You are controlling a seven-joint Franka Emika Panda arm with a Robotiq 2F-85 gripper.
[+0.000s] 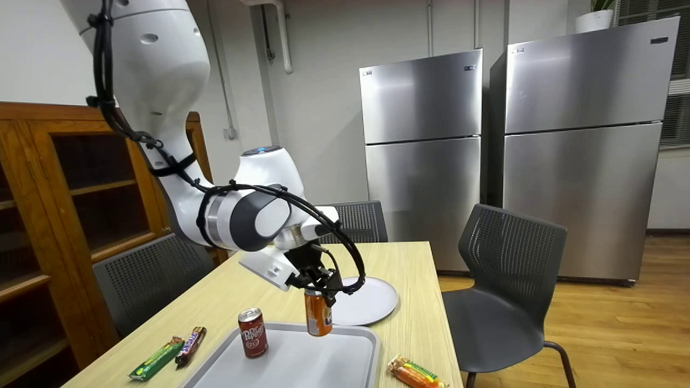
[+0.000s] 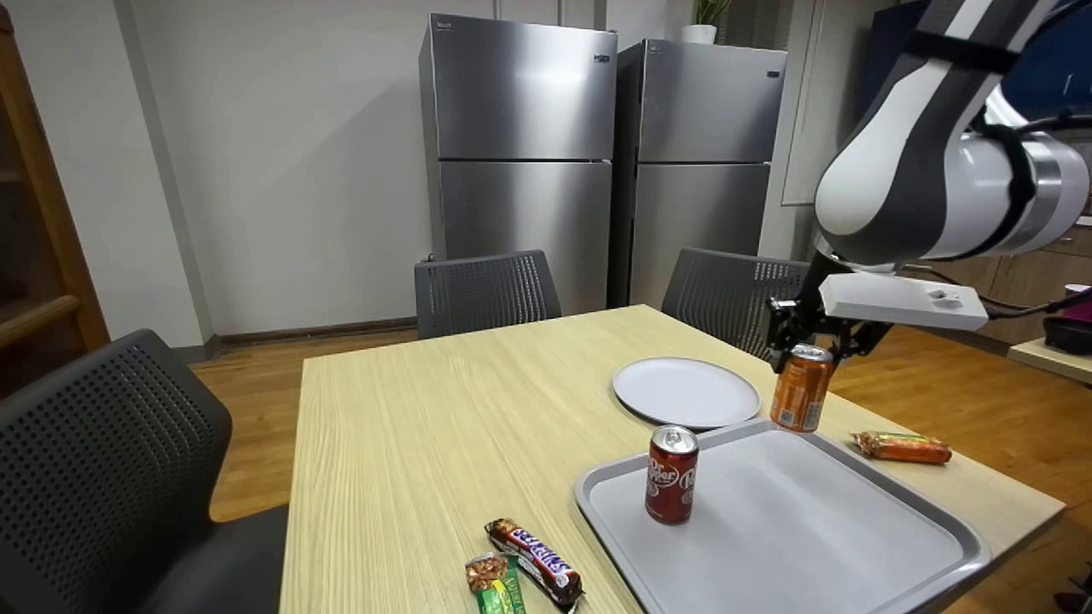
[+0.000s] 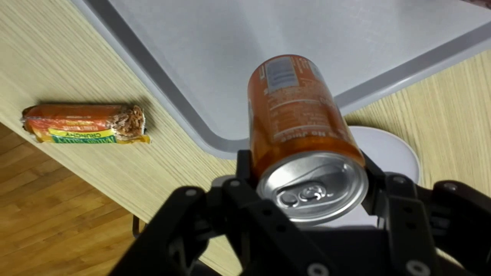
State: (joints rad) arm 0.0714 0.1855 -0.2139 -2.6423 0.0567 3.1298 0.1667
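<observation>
My gripper (image 3: 307, 165) is shut on an orange soda can (image 3: 295, 111), with one finger on each side near its silver top. The can also shows in both exterior views (image 1: 318, 318) (image 2: 802, 392), hanging below the gripper and slightly tilted. It is over the corner of a grey tray (image 2: 904, 499) beside a pale round plate (image 2: 687, 384); a gap beneath it is hard to judge. A dark red Dr Pepper can (image 2: 671, 477) stands upright on the tray, apart from the gripper. In the wrist view only a sliver of it shows at the top right corner.
An orange crunchy bar (image 3: 84, 122) lies on the wooden table (image 2: 452, 426) beside the tray. A Snickers bar (image 2: 536, 558) and a green bar (image 2: 496, 584) lie on the tray's opposite side. Dark chairs (image 1: 501, 302) stand around the table. Two steel fridges (image 1: 423, 161) stand behind.
</observation>
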